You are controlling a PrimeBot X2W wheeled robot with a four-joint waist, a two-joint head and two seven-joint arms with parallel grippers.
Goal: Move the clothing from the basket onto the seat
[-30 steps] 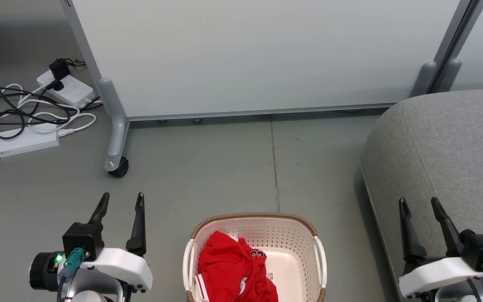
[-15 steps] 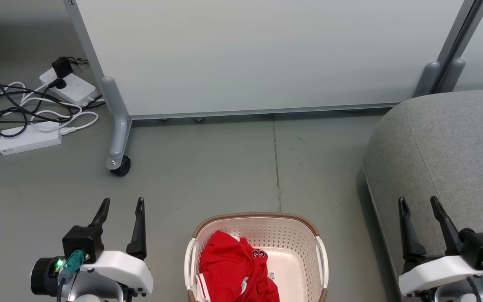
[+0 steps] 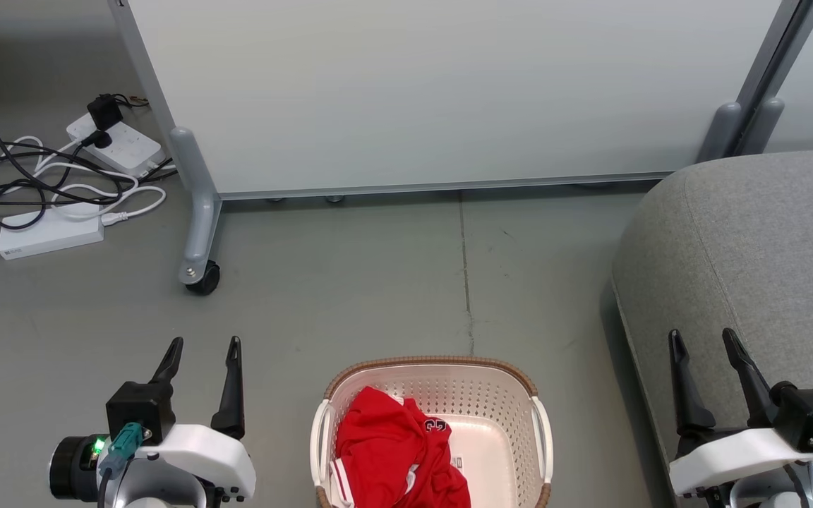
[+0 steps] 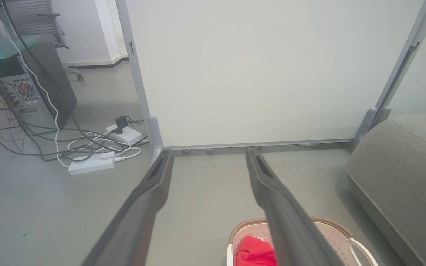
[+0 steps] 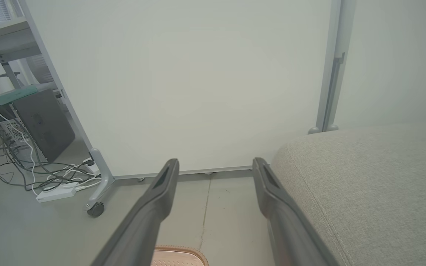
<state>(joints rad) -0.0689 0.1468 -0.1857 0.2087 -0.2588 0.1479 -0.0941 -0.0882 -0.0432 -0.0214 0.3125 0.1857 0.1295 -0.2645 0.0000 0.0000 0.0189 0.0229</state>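
Red clothing [image 3: 396,455] with white trim and a dark printed number lies bunched in the left half of the cream perforated basket [image 3: 505,406], which stands on the floor at the bottom centre of the head view. The basket [image 4: 331,231] and a bit of the clothing [image 4: 253,253] also appear low in the left wrist view. The grey seat [image 3: 759,247] fills the right side, and the seat [image 5: 368,184] is close in the right wrist view. My left gripper [image 3: 205,346] hangs open left of the basket. My right gripper [image 3: 701,337] is open over the seat's left side. Both are empty.
A white partition panel [image 3: 435,92] on a castor foot [image 3: 198,279] stands behind the basket. Power strips and tangled cables [image 3: 61,190] lie on the floor at the far left. A computer tower [image 4: 46,77] stands beyond them. Bare grey floor lies between basket and panel.
The head view has shifted slightly, so the background sits a little to the right. My left gripper has dropped a little in the picture. The clothing and basket are unmoved.
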